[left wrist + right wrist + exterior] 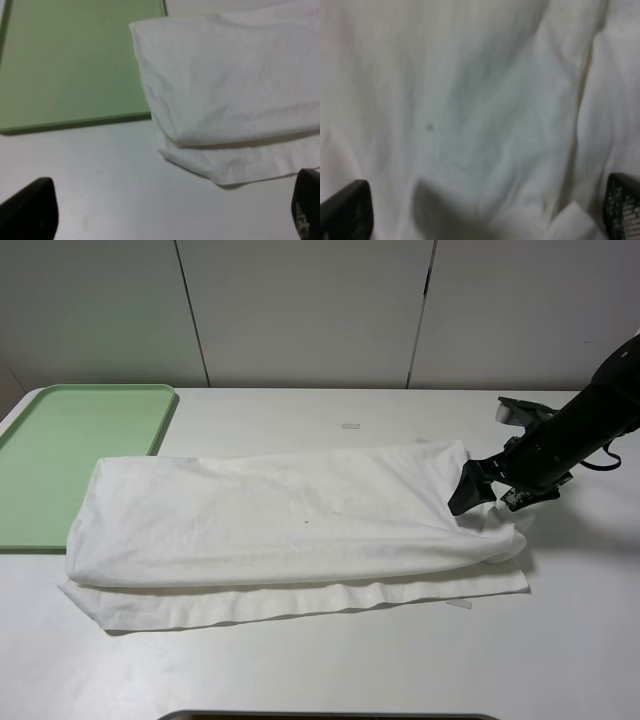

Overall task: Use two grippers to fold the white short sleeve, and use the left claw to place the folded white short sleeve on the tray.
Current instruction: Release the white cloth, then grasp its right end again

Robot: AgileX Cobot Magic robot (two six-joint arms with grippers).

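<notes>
Wide-open right gripper (490,498) seemingly touches shirt (290,510).

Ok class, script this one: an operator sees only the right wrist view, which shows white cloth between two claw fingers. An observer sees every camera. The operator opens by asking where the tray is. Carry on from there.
Observer: The tray sits at the far left of the table, and the white short sleeve covers its near right corner.
Operator: How is the cloth lying?
Observer: It is a long folded band, with the lower layer's hem showing along the near side.
Operator: And the left claw?
Observer: The left claw is open over bare table by the cloth's left end, holding nothing.
</notes>
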